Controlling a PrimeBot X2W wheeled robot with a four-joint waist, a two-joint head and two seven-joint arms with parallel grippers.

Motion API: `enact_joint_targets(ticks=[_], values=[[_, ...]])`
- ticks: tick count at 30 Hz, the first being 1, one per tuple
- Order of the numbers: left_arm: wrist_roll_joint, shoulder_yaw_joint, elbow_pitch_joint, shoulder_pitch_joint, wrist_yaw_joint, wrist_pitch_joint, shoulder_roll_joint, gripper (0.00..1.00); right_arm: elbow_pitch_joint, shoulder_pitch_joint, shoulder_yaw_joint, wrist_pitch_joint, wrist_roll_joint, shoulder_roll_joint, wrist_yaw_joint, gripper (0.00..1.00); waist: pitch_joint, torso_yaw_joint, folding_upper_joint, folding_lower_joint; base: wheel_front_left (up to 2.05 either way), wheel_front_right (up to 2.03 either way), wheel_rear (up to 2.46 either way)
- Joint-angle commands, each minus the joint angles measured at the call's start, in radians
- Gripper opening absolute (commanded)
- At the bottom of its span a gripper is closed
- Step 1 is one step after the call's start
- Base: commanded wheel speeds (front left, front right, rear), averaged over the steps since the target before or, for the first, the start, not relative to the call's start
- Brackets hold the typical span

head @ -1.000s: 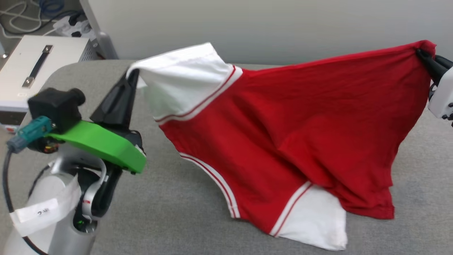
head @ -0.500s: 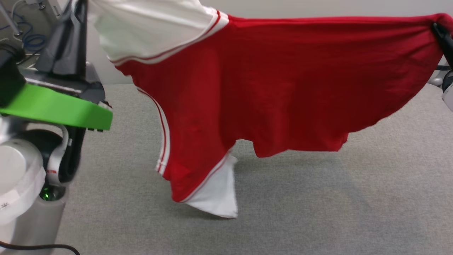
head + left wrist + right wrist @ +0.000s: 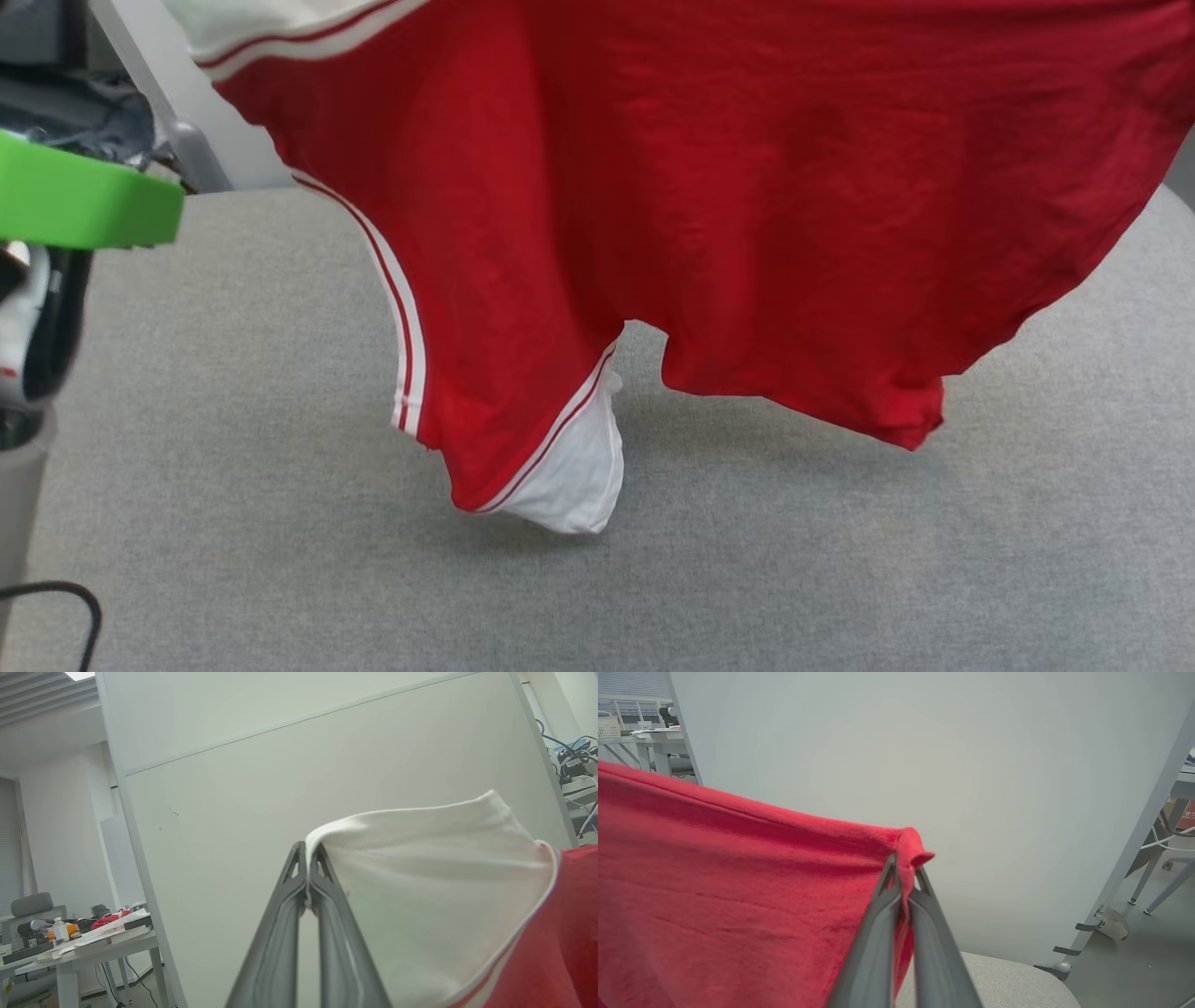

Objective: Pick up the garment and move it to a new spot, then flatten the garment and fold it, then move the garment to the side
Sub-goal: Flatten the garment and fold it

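Head view showed the garment [image 3: 747, 187] hung over the table's [image 3: 233, 523] middle; left gripper [image 3: 307, 851] and right gripper [image 3: 903, 868] pinched thin edges that might slip free.

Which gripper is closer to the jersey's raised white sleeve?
Left. The left gripper pinches that white sleeve; the right gripper clamps a red corner at the other end of the jersey.

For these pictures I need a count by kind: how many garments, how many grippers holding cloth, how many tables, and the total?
Garments: 1, the red and white garment, hanging
Grippers shut on it: 2, the left gripper on a white sleeve, the right gripper on a red edge
Tables: 1, the grey table
Total: 4
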Motion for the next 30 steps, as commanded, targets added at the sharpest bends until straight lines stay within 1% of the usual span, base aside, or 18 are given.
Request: enact_joint_targets(ticks=[1,4,9,13,16,20,25,30], values=[[0.012,0.007,0.005,-0.042,-0.012,0.008,0.022,0.00,-0.011,-0.026,-0.012,0.002,-0.011,0.000,-0.001,0.00,0.035,-0.005,0.0000,0.0000,0.00,0.00,0.00],[0.015,0.003,0.017,-0.090,-0.037,0.020,0.045,0.00,-0.021,-0.056,-0.022,0.001,-0.021,0.001,-0.001,0.00,0.073,-0.006,0.0000,0.0000,0.00,0.00,0.00],[0.014,0.004,0.053,-0.195,-0.083,0.036,0.084,0.00,-0.020,-0.135,-0.016,-0.002,-0.045,-0.007,-0.001,0.00,0.173,-0.007,0.0000,0.0000,0.00,0.00,0.00],[0.002,0.000,0.106,-0.310,-0.125,0.040,0.099,0.00,0.008,-0.226,-0.009,-0.004,-0.063,-0.023,-0.001,0.00,0.272,-0.003,0.0000,0.0000,0.00,0.00,0.00],[-0.002,-0.014,0.161,-0.413,-0.150,0.032,0.098,0.00,0.045,-0.306,-0.001,-0.015,-0.078,-0.033,-0.001,0.00,0.345,0.004,0.0000,0.0000,0.00,0.00,0.00],[0.004,-0.041,0.271,-0.579,-0.176,0.011,0.096,0.00,0.119,-0.438,0.026,-0.048,-0.105,-0.032,-0.001,0.00,0.442,0.006,0.0000,0.0000,0.00,0.00,0.00],[0.038,-0.088,0.458,-0.809,-0.194,-0.041,0.091,0.00,0.256,-0.625,0.082,-0.123,-0.169,-0.005,-0.001,0.00,0.542,-0.007,0.0000,0.0000,0.00,0.00,0.00],[0.098,-0.154,0.630,-1.019,-0.200,-0.132,0.069,0.00,0.403,-0.783,0.123,-0.222,-0.231,0.033,-0.001,0.00,0.608,-0.017,0.0000,0.0000,0.00,0.00,0.00]])
